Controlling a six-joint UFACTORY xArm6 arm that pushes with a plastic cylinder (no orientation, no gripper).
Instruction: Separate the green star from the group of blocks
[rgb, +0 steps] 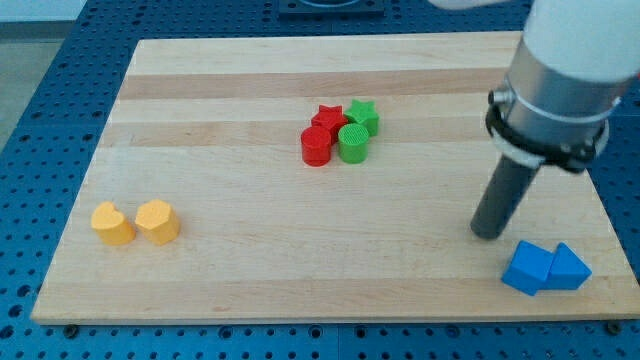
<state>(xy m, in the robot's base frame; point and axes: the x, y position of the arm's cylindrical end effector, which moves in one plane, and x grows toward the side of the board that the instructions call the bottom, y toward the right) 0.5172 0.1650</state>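
Green star (363, 116): a small, rigid, probably light block that should slide readily on the wooden tabletop (250, 250); best pushed on its side facing the cluster. It sits at the cluster's upper right, touching the red star (328, 118) and green cylinder (352, 143), with a red cylinder (316, 146) beyond. My tip (487, 234), a plain rod tool holding nothing, stands well to the star's lower right, near the blue blocks (545, 268).

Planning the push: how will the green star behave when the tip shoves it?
The green star looks squat and flat-based, so it should slide, not tip or roll. It touches the red star and green cylinder, so those may drag along. My tip is far off at the view's right.
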